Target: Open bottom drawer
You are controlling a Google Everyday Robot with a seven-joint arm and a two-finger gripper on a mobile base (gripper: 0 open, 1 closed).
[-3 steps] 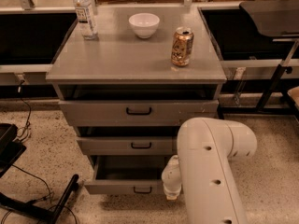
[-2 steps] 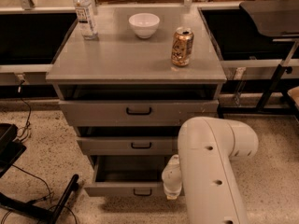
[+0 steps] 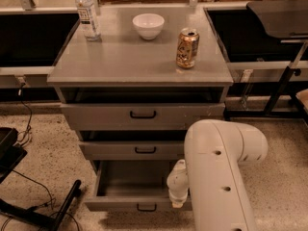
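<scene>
Grey metal cabinet (image 3: pixel 139 66) rose behind the pincer (image 3: pixel 177 202), holding three drawers: a top drawer (image 3: pixel 142 115), a middle drawer (image 3: pixel 120 150) and the bottom drawer (image 3: pixel 130 179). That last one sat pulled out just left of the pincer, long axis side to side, handle (image 3: pixel 146 207) facing me. Whether the pincer was clenched I couldn't tell. Well beyond it stood one bottle (image 3: pixel 88 13), one can (image 3: pixel 187 48), one bowl (image 3: pixel 148 25).

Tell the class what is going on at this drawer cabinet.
The robot's white arm reaches down in front of a grey cabinet, with its gripper at the right front corner of the bottom drawer. That drawer is pulled well out, its grey inside bare. A bottle, a white bowl and a can stand on top.
</scene>
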